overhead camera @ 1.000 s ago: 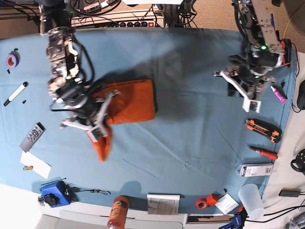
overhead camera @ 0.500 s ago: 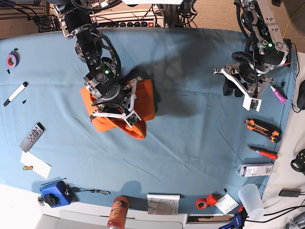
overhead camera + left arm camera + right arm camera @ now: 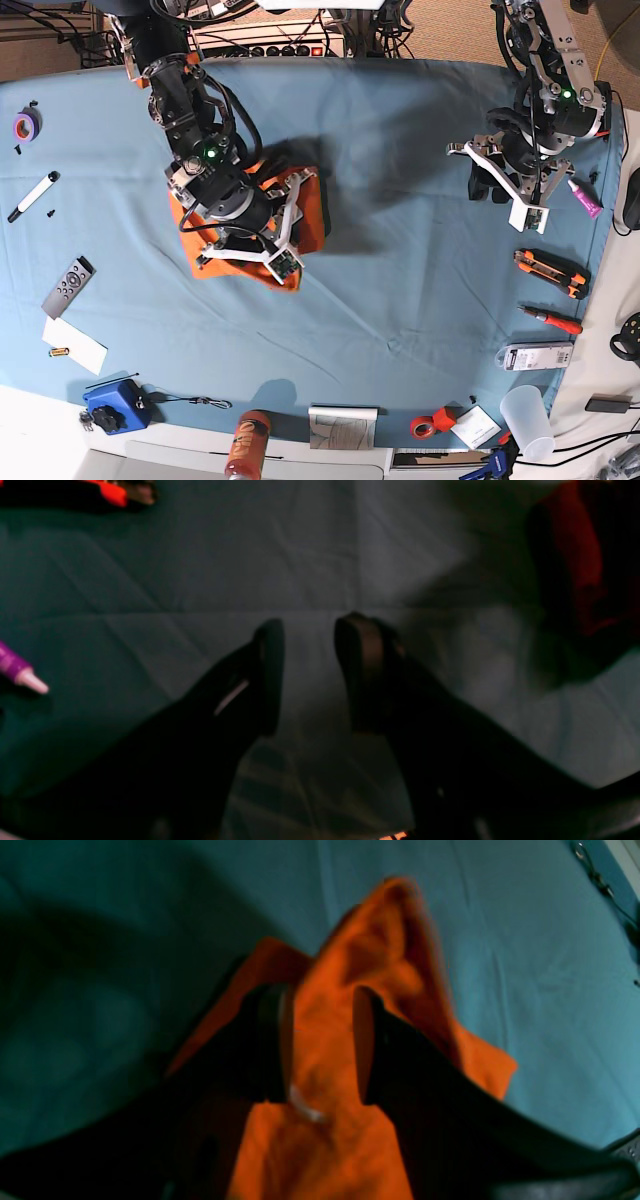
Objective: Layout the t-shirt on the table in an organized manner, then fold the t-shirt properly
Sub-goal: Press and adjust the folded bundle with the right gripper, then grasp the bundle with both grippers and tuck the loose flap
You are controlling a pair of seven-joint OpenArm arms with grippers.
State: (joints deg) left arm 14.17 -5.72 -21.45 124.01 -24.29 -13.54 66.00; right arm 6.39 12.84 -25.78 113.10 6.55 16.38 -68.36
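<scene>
- T-shirt (image 3: 308, 210): bright orange, bunched into a compact, roughly square heap on the table (image 3: 400, 150), a little left of centre in the base view. Much of it is covered from above by the right arm. The right wrist view shows a raised peak of cloth beyond the fingers and a small white tag among the folds.
- Right gripper (image 3: 250, 245): directly over the heap. The right wrist view shows its two dark fingers (image 3: 272, 1040) parted, with orange cloth showing in the gap between them; nothing is pinched, though I cannot tell whether the tips touch the fabric.
- Left gripper (image 3: 505, 185): well apart from the shirt, near the table's edge on the right of the base view. The left wrist view shows its fingers (image 3: 270, 675) standing apart over bare teal cloth, holding nothing.
- Table: covered in smooth teal-blue cloth, lightly creased.
- Loose items near the left gripper: purple tube (image 3: 585, 198), orange-and-black cutter (image 3: 551, 273), red screwdriver (image 3: 550, 319).
- Loose items on the opposite edge: black marker (image 3: 33, 195), grey remote (image 3: 68, 286), purple tape roll (image 3: 26, 125), white paper slip (image 3: 74, 345).
- Near edge: blue box (image 3: 117, 405), clear plastic cup (image 3: 527, 420).
</scene>
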